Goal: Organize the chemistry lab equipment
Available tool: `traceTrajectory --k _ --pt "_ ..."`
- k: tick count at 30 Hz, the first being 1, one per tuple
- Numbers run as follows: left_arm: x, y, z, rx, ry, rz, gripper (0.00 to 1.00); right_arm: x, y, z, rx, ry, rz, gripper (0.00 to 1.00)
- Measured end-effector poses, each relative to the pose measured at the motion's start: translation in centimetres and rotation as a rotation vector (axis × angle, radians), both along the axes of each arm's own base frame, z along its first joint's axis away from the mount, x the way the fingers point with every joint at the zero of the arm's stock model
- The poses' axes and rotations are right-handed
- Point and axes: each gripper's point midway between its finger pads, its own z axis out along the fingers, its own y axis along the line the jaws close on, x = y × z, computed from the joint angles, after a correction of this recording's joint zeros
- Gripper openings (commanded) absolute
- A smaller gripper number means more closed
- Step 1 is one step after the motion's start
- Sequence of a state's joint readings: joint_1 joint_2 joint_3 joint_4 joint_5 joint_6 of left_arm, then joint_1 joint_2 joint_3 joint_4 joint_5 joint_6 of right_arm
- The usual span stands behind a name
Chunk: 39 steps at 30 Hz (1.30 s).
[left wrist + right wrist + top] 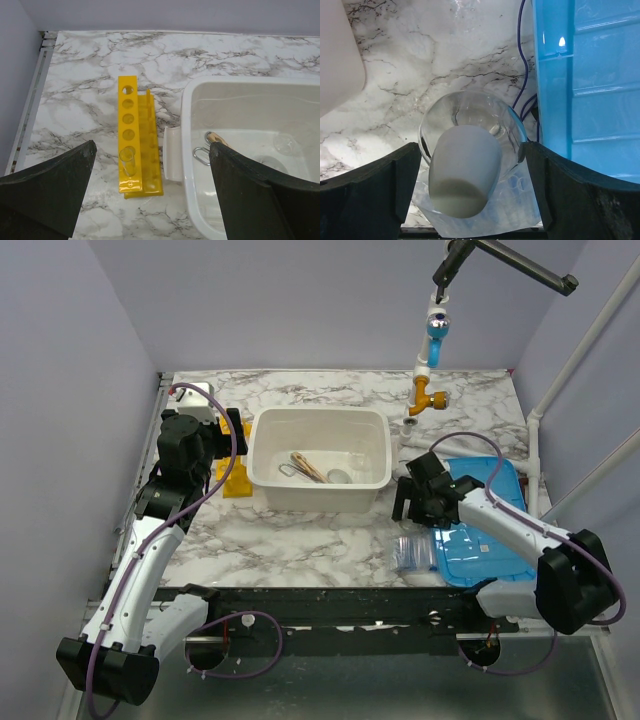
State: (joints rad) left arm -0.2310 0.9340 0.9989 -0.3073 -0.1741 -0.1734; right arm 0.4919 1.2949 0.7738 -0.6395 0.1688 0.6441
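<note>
My right gripper (471,145) (410,502) is shut on a clear glass vessel (485,117) with a white cup-like piece (465,167) at its near end. It holds the vessel above a clear plastic bag with blue contents (520,200) (415,553). My left gripper (152,144) (232,455) is open and empty, above the yellow holed tube rack (131,107) (238,483). One clear tube (127,161) stands in the rack. The white tub (268,490) holds silver tongs (201,155), a tan wooden stick (306,466) and clear glassware (284,144).
A blue lid (492,540) lies at the right, beside my right arm (600,75). A faucet (430,390) stands at the back right. The tub's handle (171,152) sits next to the rack. Walls close in the left, back and right.
</note>
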Motion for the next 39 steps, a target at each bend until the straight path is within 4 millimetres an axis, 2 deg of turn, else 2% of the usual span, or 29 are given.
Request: traceTrajectory --k 6,11,13,14,17,23,26,34,39 --pt "0.0 0.0 0.0 -0.001 0.000 -0.002 0.99 0.1 0.3 -1.1 -0.041 0.008 0.006 0.94" --pt "0.0 0.0 0.0 -0.001 0.000 -0.002 0.99 0.0 0.3 -2.5 -0.101 0.027 0.014 0.88" --pt "0.0 0.0 0.0 -0.001 0.000 -0.002 0.99 0.1 0.2 -2.7 -0.116 0.023 0.012 0.81" --pt "0.0 0.0 0.0 -0.001 0.000 -0.002 0.99 0.2 0.2 -2.7 -0.117 0.019 0.008 0.73" --pt "0.0 0.0 0.0 -0.001 0.000 -0.002 0.99 0.4 0.3 -2.6 -0.116 0.007 0.000 0.59" --pt "0.0 0.0 0.0 -0.001 0.000 -0.002 0.99 0.2 0.0 -2.3 -0.127 0.009 -0.002 0.47" --pt "0.0 0.0 0.0 -0.001 0.000 -0.002 0.99 0.0 -0.3 -0.8 -0.130 -0.001 0.011 0.43" --pt "0.0 -0.1 0.0 -0.008 0.000 -0.003 0.99 1.0 0.2 5.9 -0.112 -0.074 0.068 0.39" --pt "0.0 -0.2 0.0 -0.012 0.000 -0.008 0.99 0.3 0.4 9.2 -0.104 -0.045 0.121 0.35"
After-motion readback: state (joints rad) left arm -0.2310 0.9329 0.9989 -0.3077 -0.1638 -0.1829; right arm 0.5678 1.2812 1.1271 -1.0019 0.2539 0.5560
